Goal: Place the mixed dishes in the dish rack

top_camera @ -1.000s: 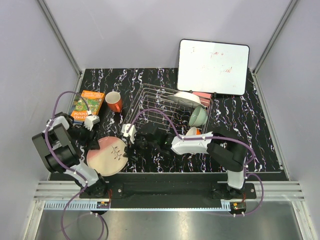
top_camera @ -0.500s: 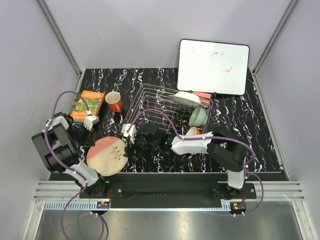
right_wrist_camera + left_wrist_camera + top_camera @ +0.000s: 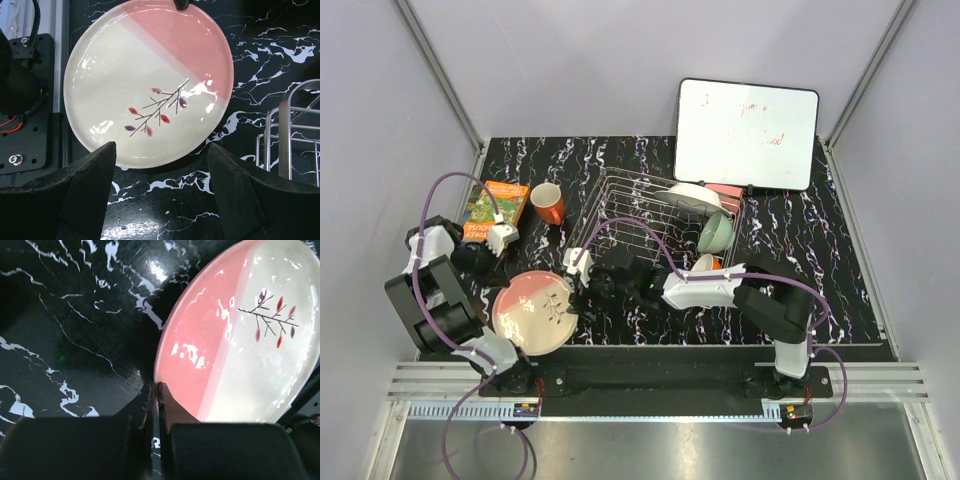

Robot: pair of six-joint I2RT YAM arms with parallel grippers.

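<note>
the pink-and-cream plate (image 3: 533,310) is at the near left part of the worktop (image 3: 820,280), between the two arms and in front of the left corner of the dish rack (image 3: 630,172). it is round, so it has no long axis. its pink part points to the far left, toward the left tool (image 3: 155,405), and its cream part with the twig motif points to the near right. in the right wrist view the twig runs slantwise, from lower left to upper right.

the left tool is almost closed and pinches the pink rim of the plate between its jaws. i cannot tell if the plate is lifted off the worktop or rests on it.

the right tool (image 3: 160,147) holds nothing; its jaws stand wide apart, just beside the right rim of the plate.

inside the rack, at its right side, are a white plate (image 3: 695,197) and a pale green bowl (image 3: 715,232). the orange-red mug (image 3: 547,203) is on the worktop, left of the rack.
</note>
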